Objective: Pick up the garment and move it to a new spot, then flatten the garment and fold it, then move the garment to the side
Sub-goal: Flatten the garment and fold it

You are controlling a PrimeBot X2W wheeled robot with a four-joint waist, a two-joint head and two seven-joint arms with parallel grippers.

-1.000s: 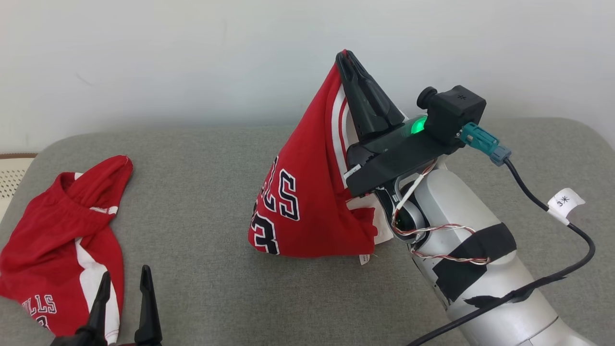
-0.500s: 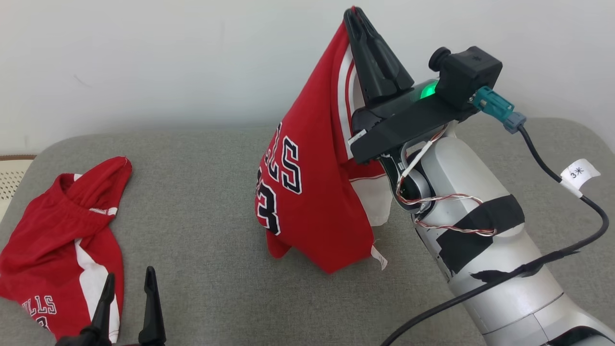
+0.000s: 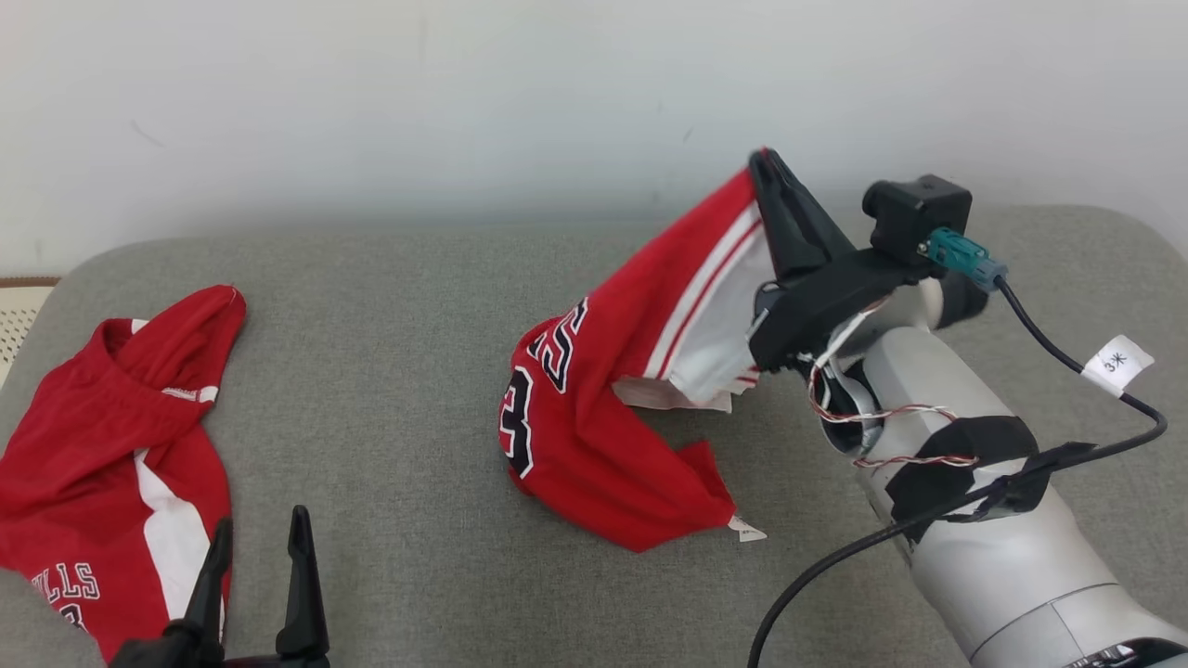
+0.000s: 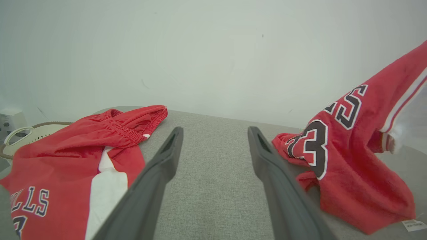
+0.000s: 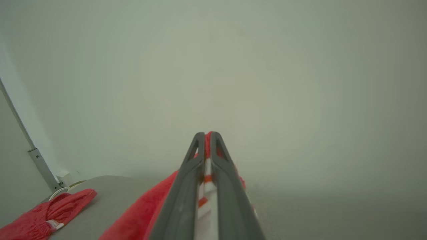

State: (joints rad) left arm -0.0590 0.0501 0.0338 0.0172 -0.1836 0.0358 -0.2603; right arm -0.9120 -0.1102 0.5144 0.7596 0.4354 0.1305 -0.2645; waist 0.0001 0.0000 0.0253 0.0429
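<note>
Garment point(image 3: 603, 445) pinched in right claw point(image 3: 761, 161), printed "23", maybe "LLS" above; left claw point(image 3: 261, 524) spread.

On the cushion point(image 3: 390, 390), before the wall point(image 3: 371, 93), the garment point(image 3: 594, 436) lies at the middle with its far right corner held up in the right gripper point(image 3: 766, 172), while the second garment point(image 3: 102, 445) lies well apart at the left edge, just beside the left gripper point(image 3: 261, 518).

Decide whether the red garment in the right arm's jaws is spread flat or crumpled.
Crumpled. The garment hangs from the jaws, shut on one edge, its lower part lying creased on the grey cushion.
</note>
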